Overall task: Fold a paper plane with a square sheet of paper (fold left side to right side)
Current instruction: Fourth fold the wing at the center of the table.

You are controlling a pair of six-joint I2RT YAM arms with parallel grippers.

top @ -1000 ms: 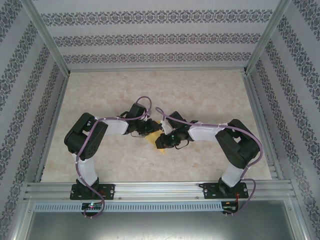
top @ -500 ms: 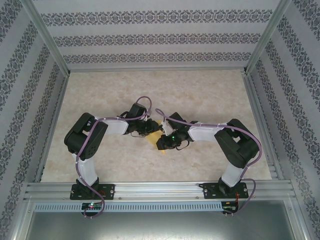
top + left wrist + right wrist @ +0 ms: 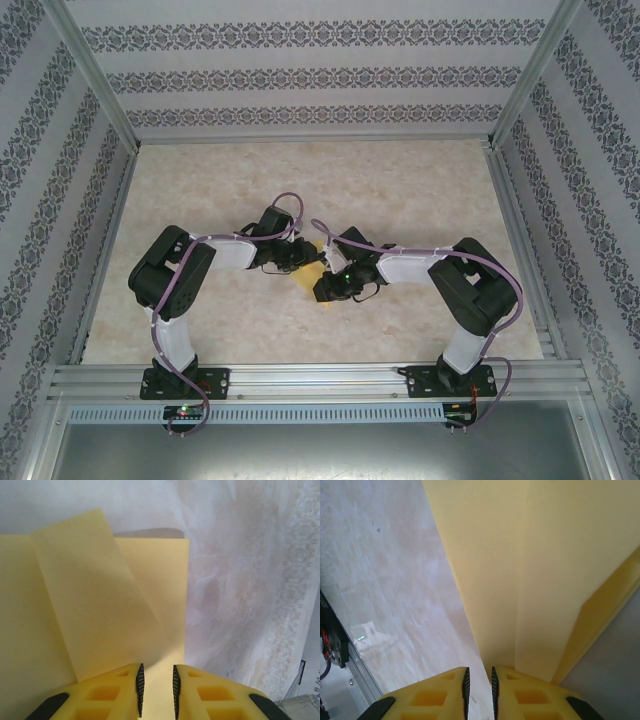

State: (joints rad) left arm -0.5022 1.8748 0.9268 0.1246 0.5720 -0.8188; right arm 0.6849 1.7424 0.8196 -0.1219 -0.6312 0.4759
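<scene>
The pale marble-patterned table [image 3: 400, 190] is boxed in by 3 wallpapered walls [image 3: 300, 80] and an aluminium rail [image 3: 320, 378] at the near edge. A broad bare stretch runs from the arms to the far wall, with narrower strips at either side.

The 2 black-and-white arms, left arm [image 3: 175, 285] and right arm [image 3: 470, 290], bend inward until their wrists nearly meet at the table's middle. From above they cover most of the thin yellow-orange sheet of paper [image 3: 308, 277], and only slivers show between them, so its outline cannot be made out there.

In the left wrist view the sheet [image 3: 100, 605] lies flat with a slanted flap folded across it and a straight right edge. It is cut off at the left and bottom.

In the right wrist view the sheet [image 3: 545, 555] runs off the top and right. 1 long edge leads down to the fingers, and a raised layer at the right hides what is under it.

The left gripper [image 3: 156, 672] is over the sheet near its right edge, its yellow jaws a narrow slit apart with nothing pinched. The right gripper [image 3: 479, 675] is at the sheet's long edge with the same thin slit. Whether either one's tips press the paper cannot be told.
</scene>
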